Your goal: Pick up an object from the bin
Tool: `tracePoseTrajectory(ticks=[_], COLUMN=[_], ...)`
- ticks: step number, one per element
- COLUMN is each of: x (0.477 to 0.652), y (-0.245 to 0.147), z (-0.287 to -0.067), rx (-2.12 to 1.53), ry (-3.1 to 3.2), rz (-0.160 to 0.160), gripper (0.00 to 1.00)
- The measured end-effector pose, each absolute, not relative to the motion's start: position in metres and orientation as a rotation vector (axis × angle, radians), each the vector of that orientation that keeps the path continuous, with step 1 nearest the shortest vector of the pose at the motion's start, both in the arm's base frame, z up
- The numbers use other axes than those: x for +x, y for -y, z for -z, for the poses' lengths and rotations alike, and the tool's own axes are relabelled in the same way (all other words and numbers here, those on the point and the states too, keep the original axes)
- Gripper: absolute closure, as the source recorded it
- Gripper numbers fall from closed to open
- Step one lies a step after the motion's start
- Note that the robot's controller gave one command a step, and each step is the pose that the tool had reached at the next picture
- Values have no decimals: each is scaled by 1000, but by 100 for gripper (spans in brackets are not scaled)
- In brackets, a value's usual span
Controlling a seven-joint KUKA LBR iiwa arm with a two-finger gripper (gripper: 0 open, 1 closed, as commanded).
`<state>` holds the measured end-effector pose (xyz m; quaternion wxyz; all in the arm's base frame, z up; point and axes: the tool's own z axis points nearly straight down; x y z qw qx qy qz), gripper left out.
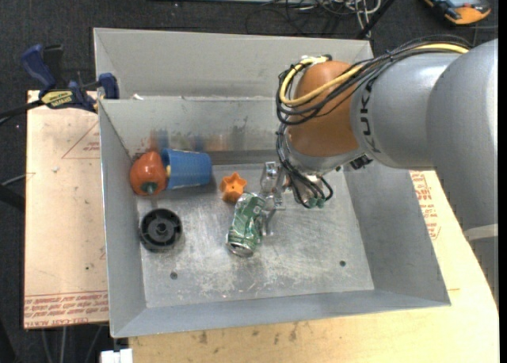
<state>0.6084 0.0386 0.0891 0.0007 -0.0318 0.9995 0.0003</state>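
Observation:
My gripper (271,192) reaches down in the middle of the bin, its metal fingers just above the upper end of a crushed green and silver can (249,224). The can lies on the bin floor, tilted from upper right to lower left. A small orange toy piece (231,187) sits just left of the fingers. Whether the fingertips touch the can is hard to tell.
A blue cup (188,170) lies on its side at the back left, with an orange ball-like thing (147,174) against its left end. A black round knob (161,229) sits below them. The arm's orange cover and cables hang above the gripper.

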Motion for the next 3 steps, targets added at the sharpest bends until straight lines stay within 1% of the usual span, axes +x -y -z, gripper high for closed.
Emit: tracePoseTrajectory(ticks=[1,2,3], x=[606,608,615], y=[-42,-43,-42], z=[-115,-168,-176], rx=[-179,-200,-164], ry=[-3137,-3136,-3115], rz=[0,-2,-2], gripper=[100,100,100])
